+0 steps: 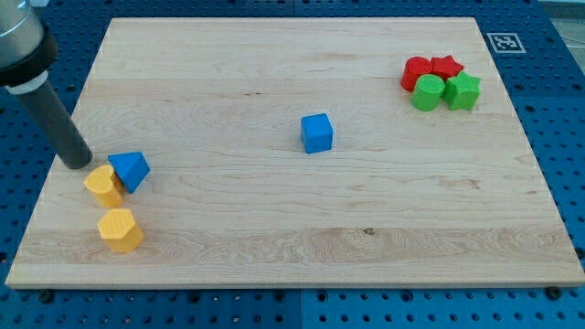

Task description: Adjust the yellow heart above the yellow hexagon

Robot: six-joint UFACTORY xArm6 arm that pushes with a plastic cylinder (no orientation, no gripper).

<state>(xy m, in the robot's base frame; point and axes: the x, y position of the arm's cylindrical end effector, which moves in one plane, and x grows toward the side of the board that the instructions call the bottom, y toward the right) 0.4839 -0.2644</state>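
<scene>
The yellow heart [103, 185] lies near the board's left edge, touching the blue triangle [130, 170] on its right. The yellow hexagon [120, 229] sits just below the heart, with a small gap between them. My tip [77, 163] rests on the board just up and left of the heart, close to it and to the left of the blue triangle.
A blue cube [317, 132] sits near the board's middle. At the view's top right, a red block [417, 72], a red star [447, 67], a green block [427, 93] and a green star [462, 91] are clustered together. The wooden board [274, 256] lies on a blue perforated table.
</scene>
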